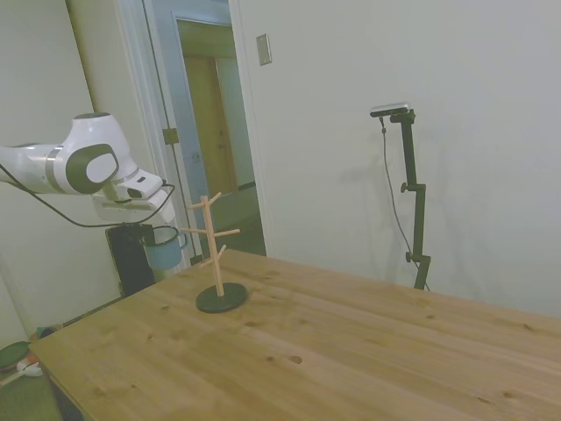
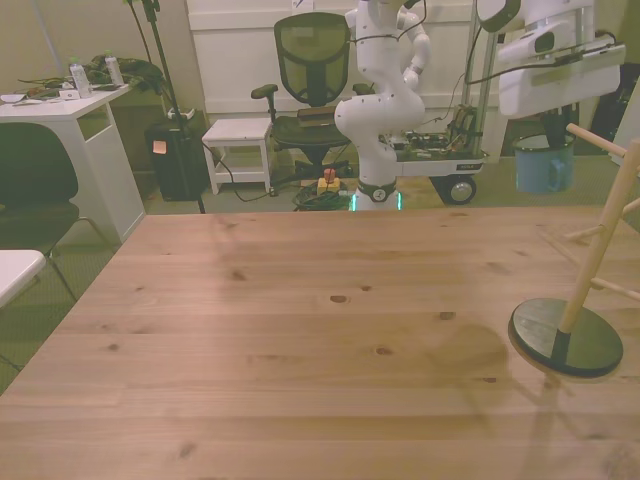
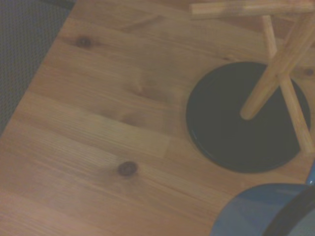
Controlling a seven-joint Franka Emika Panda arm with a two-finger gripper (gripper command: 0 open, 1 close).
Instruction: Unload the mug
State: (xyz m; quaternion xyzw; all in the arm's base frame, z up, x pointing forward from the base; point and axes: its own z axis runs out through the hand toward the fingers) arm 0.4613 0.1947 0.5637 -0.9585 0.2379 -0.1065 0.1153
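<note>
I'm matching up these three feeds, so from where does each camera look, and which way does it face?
Side view: stands off one side of the table, looking across it at the wooden stand; the white arm enters from the picture's left, carrying the mug.
Front view: faces the robot's base across the table; the gripper and mug hang at upper right.
Wrist view: looks down on the stand's dark base and the mug's rim; no robot parts visible.
All three share the stand and mug.

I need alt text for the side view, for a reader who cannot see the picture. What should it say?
A white robot arm's gripper holds a light-blue mug in the air, just beside a wooden branched stand with a dark round base. The stand is on a wooden table; behind is a pale wall and an open doorway.
</note>
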